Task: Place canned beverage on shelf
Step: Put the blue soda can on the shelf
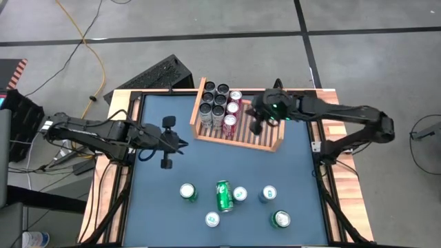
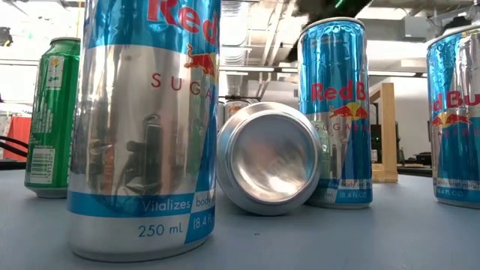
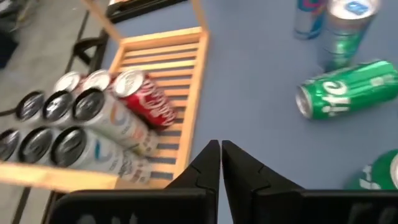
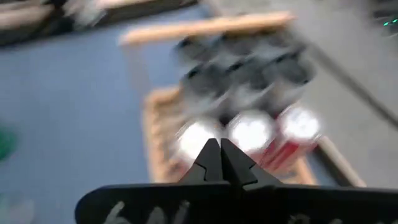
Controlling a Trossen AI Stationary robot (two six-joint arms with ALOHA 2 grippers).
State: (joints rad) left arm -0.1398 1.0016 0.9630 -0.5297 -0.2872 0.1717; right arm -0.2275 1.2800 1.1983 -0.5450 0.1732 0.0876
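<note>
The wooden shelf [image 1: 267,140] lies at the table's far middle. Several dark-topped cans [image 1: 213,103] and three red cans [image 1: 232,110] stand in its left part. My right gripper [image 1: 255,127] hovers shut above the shelf's middle, just right of the red cans [image 4: 252,132], and holds nothing. My left gripper [image 1: 183,145] is shut and holds nothing, in the air left of the shelf [image 3: 180,62]. Several loose cans stand near the front edge, and one green can [image 1: 224,196] lies on its side among them [image 3: 348,87].
The loose cans [image 1: 269,194] are grouped at the near middle of the blue tabletop. In the low view they fill the foreground: a blue and silver can [image 2: 142,127], the lying can's base [image 2: 270,161], a green can [image 2: 52,112]. The shelf's right half shows bare slats.
</note>
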